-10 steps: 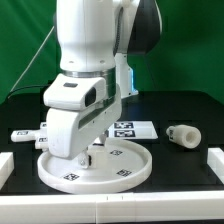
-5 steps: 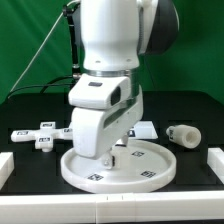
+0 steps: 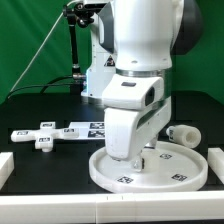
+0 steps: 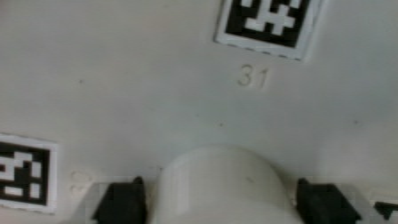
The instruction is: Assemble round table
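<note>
The large rimmed round disc (image 3: 165, 170) lies flat on the black table at the front, toward the exterior view's right. My gripper (image 3: 143, 157) reaches down onto its middle. In the wrist view the disc's tagged top (image 4: 160, 90) fills the frame, and my gripper (image 4: 221, 200) is shut on a raised white rounded hub (image 4: 222, 175) on the disc, with a dark fingertip (image 4: 121, 200) against each side. The short thick cylinder leg (image 3: 185, 133) lies behind the disc, just right of the arm. The small cross-bar foot (image 3: 38, 136) lies at the exterior view's left.
The marker board (image 3: 88, 128) lies behind the arm at the middle. Plain white blocky brackets stand at the front left corner (image 3: 5, 165) and at the right edge (image 3: 215, 158). A black stand (image 3: 76, 45) rises at the back before the green backdrop.
My gripper has moved steadily toward the exterior view's right, and the round disc has slid along with it, uncovering the marker board and closing on the cylinder leg.
</note>
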`<state>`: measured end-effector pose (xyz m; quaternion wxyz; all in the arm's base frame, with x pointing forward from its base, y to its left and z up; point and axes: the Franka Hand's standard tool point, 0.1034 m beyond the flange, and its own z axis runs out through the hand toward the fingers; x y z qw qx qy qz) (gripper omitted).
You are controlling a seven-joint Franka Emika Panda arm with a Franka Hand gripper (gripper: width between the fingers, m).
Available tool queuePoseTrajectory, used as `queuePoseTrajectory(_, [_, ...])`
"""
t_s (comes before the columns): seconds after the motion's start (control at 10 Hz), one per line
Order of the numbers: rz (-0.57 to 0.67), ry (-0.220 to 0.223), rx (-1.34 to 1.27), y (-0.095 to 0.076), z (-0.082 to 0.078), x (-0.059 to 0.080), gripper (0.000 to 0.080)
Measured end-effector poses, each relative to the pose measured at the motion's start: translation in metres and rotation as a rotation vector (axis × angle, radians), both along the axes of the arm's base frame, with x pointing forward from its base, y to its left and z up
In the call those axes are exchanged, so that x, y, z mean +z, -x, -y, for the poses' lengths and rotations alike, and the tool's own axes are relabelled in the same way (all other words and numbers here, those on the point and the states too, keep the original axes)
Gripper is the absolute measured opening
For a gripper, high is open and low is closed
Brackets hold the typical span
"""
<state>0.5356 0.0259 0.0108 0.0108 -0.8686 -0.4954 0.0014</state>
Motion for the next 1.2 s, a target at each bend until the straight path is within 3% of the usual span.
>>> queuePoseTrajectory(0.2, [0.011, -0.001, -0.004, -0.010, -0.008, 0.000, 0.0409])
queuePoseTrajectory(0.5, [0.011, 0.000, -0.013, -0.010, -0.008, 0.000, 0.0409])
queuePoseTrajectory(0.6, [0.010, 0.000, -0.013, -0.010, -0.008, 0.000, 0.0485])
queuePoseTrajectory(0.7, [0.010, 0.000, -0.009, -0.010, -0.006, 0.000, 0.0613])
queuePoseTrajectory(0.8, [-0.007, 0.005, 0.031, -0.009, 0.003, 0.005, 0.0638])
queuePoseTrajectory(1.0, [-0.026, 0.017, 0.024, -0.001, 0.012, 0.026, 0.0647])
queuePoseTrajectory(1.2, [-0.013, 0.027, -0.044, 0.019, 0.006, 0.050, 0.0649])
